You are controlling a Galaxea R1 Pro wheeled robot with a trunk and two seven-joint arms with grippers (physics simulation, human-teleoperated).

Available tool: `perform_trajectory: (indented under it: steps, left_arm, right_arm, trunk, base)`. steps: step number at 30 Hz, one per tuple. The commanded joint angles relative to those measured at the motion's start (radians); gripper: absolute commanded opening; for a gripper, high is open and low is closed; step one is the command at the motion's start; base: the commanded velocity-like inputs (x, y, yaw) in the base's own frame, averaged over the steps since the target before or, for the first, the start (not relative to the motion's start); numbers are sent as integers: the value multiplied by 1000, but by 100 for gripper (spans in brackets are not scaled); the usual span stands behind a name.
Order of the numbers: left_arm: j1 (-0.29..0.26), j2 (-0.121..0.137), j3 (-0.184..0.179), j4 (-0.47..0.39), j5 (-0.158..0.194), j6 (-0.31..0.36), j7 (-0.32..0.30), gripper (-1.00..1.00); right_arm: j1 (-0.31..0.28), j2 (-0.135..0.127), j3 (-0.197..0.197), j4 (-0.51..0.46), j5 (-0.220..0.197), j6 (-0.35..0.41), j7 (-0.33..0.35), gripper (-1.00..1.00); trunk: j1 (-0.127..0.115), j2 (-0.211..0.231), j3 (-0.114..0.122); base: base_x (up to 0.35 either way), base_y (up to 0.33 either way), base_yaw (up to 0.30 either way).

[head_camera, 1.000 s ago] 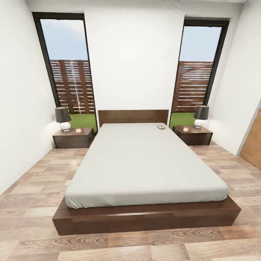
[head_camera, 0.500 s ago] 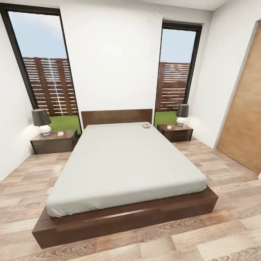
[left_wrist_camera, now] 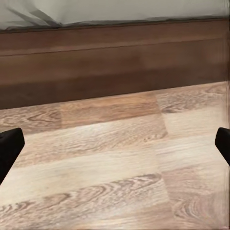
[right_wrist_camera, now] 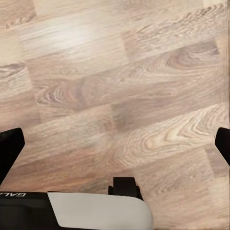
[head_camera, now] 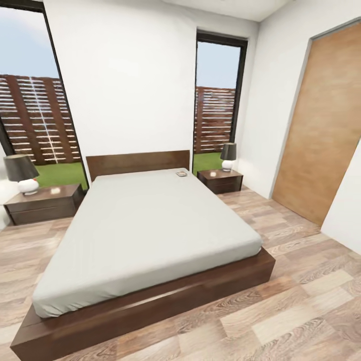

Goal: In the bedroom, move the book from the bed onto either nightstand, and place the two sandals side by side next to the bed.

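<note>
The head view looks into the bedroom (head_camera: 135, 75), white-walled, with a wood-plank floor (head_camera: 301, 296) and two tall dark-framed windows; the nearer-to-centre window (head_camera: 215, 100) shows a slatted wooden fence and grass. The bed (head_camera: 145, 225) fills the middle, its dark headboard toward 12 o'clock and its pale grey mattress bare but for the book (head_camera: 181, 174), which lies small and flat near the head end at about 1 o'clock, close to the mattress edge. Just beyond that corner, at 1 o'clock, stands a nightstand (head_camera: 219, 180) carrying a dark-shaded lamp (head_camera: 228, 156) with a white base. A second nightstand (head_camera: 42, 203) sits at 9 o'clock beside the bed, with its own lamp (head_camera: 21, 173). A tall wooden door (head_camera: 316, 125) takes up the wall at 3 o'clock. The floor between the bed's side and that door lies open.

In the left wrist view the left hand (left_wrist_camera: 115, 148) is spread wide, one dark fingertip at each edge, holding nothing, above floor planks with the bed's dark frame just ahead. In the right wrist view the right hand (right_wrist_camera: 115, 146) is likewise wide and holds nothing, over the floor
</note>
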Motion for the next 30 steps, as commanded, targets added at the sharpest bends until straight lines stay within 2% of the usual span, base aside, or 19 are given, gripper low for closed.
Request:
perform_trajectory:
  steps: [1,30]
  left_arm:
    - [0,0,1,0,9,-2,0,100]
    - [0,0,1,0,8,-2,0,100]
  right_arm:
    - [-1,0,1,1,0,-3,0,100]
    - [-1,0,1,1,0,-4,0,100]
  trunk:
    - [0,0,-1]
    - [0,0,-1]
  base:
    - [0,0,-282]
    - [0,0,-282]
